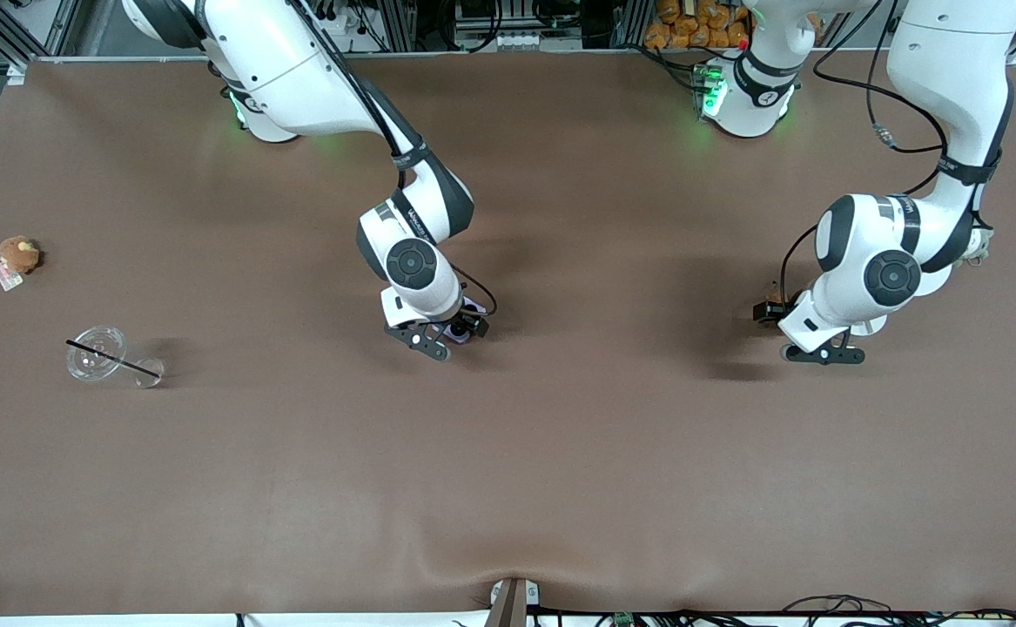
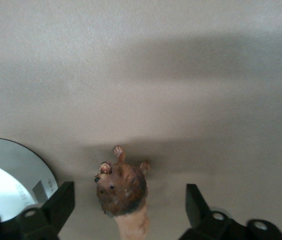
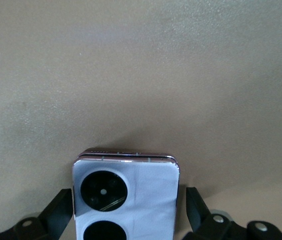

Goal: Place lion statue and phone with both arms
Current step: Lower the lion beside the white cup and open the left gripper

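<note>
The lion statue (image 2: 123,189), a small reddish-brown figurine, lies on the brown table between my left gripper's (image 2: 129,196) open fingers, with a gap on each side. In the front view it (image 1: 771,298) shows as a brown speck at the left gripper (image 1: 767,313), toward the left arm's end. The lavender phone (image 3: 131,192), with two black camera circles, lies flat between my right gripper's (image 3: 128,200) open fingers. One finger is close against it and the other is a little apart. In the front view the phone (image 1: 473,306) is mostly hidden under the right gripper (image 1: 468,329) at mid-table.
A white round lamp base (image 2: 6,187) stands right beside the left gripper. A grey-white plush (image 1: 983,244) is partly hidden by the left arm. A tan plush with a tag (image 1: 18,254) and a tipped clear cup with a black straw (image 1: 105,355) lie toward the right arm's end.
</note>
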Controlling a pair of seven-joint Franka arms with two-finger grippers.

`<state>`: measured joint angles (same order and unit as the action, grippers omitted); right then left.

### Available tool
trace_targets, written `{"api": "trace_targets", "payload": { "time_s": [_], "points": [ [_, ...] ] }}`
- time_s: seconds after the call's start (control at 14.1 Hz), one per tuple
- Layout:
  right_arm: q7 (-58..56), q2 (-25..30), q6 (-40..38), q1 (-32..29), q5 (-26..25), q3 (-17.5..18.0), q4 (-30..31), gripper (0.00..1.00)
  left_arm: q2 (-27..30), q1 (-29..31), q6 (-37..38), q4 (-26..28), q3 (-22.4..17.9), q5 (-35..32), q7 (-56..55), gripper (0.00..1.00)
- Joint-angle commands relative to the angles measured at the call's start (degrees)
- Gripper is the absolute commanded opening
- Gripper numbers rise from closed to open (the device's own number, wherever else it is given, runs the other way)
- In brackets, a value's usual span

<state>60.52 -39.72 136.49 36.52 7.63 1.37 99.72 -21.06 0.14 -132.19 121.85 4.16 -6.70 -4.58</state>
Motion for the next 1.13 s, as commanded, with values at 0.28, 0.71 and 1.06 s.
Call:
{"api": "trace_targets", "payload": {
  "time_s": [0.28, 0.71, 1.06],
  "points": [
    [0.65, -0.71, 2.11, 1.10, 0.89, -0.58, 0.12, 0.99, 1.28, -1.02, 24.15, -20.22, 1.99, -0.51, -2.18, 1.00],
    [-0.40, -0.97, 1.94, 1.27, -0.51, -0.75, 0.12, 0.00, 3.73, -1.46, 39.80, -40.00, 3.13, -0.42, -1.92, 1.00],
    [-11.79, 7.09, -8.39, -4.60, -3.85, -1.72, -0.58, 0.00, 8.93, -0.76, 44.63, -41.60, 2.43, 0.02, -1.57, 1.00]
  ]
}}
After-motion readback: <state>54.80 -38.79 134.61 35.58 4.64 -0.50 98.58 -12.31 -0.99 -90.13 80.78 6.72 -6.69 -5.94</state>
